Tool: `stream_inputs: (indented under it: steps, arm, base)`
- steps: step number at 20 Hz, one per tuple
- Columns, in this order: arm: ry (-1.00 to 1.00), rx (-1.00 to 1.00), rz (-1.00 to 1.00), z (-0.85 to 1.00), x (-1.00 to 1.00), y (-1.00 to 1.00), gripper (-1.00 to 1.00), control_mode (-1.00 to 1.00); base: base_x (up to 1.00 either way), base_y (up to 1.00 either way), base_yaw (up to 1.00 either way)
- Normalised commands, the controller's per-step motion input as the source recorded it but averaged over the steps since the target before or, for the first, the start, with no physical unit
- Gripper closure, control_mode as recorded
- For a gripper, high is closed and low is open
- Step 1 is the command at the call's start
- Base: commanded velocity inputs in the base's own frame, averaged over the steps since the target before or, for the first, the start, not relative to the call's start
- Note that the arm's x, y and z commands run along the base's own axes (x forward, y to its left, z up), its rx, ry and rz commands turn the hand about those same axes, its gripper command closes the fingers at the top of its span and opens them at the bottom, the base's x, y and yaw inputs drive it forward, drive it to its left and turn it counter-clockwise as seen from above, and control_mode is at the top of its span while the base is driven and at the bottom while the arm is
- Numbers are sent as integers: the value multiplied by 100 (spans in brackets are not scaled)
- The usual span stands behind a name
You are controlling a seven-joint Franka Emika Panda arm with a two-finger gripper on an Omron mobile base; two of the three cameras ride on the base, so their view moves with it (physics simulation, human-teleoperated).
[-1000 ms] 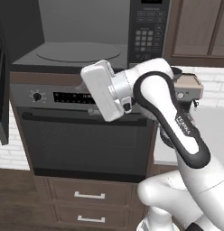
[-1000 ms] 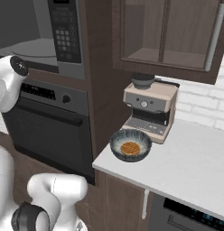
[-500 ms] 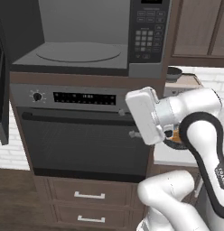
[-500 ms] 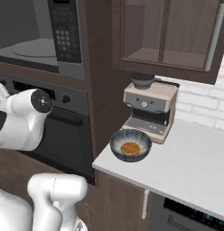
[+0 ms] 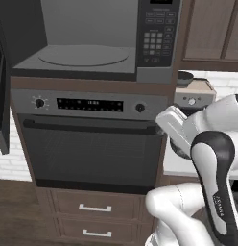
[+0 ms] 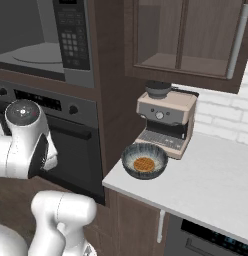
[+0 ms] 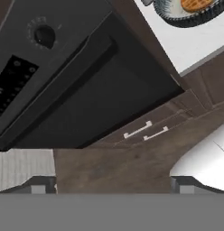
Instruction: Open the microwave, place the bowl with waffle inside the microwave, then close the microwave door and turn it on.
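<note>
The microwave stands open above the oven, its grey cavity and round turntable bare. The microwave door is swung out at the far left. On the white counter, in front of the coffee machine, sits the blue-grey bowl holding the orange waffle. In the hand view the bowl and the waffle show at the top right corner. My gripper is open and empty, its fingertips far apart, low in front of the oven's right side and short of the bowl.
The black oven with knobs and a bar handle fills the space under the microwave, with drawers below it. A coffee machine with a small dark cup on top stands behind the bowl. The white counter stretches right.
The arm has swung from in front of the oven's middle to the right and lower, toward the counter's edge. The jaws stayed open. The bowl has not moved.
</note>
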Motion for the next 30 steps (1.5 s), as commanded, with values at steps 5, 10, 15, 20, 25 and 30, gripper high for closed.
stream_inputs:
  steps: [5, 10, 15, 20, 25, 30]
  arm:
    - [7, -39, -42, -35, -2, -100, -100, -100]
    - [3, -4, -20, -30, -15, -100, -100, -100]
    - [0, 10, 1, -25, -23, -96, -100, -100]
    - [2, 4, 9, -2, 7, -58, -100, -100]
    - [1, 2, 15, -9, 45, -29, -100, -100]
    - [9, 0, 15, -24, 57, -13, -100, -100]
  base:
    - [0, 0, 0]
    - [0, 0, 0]
    - [0, 0, 0]
    - [0, 0, 0]
    - [0, 0, 0]
    - [0, 0, 0]
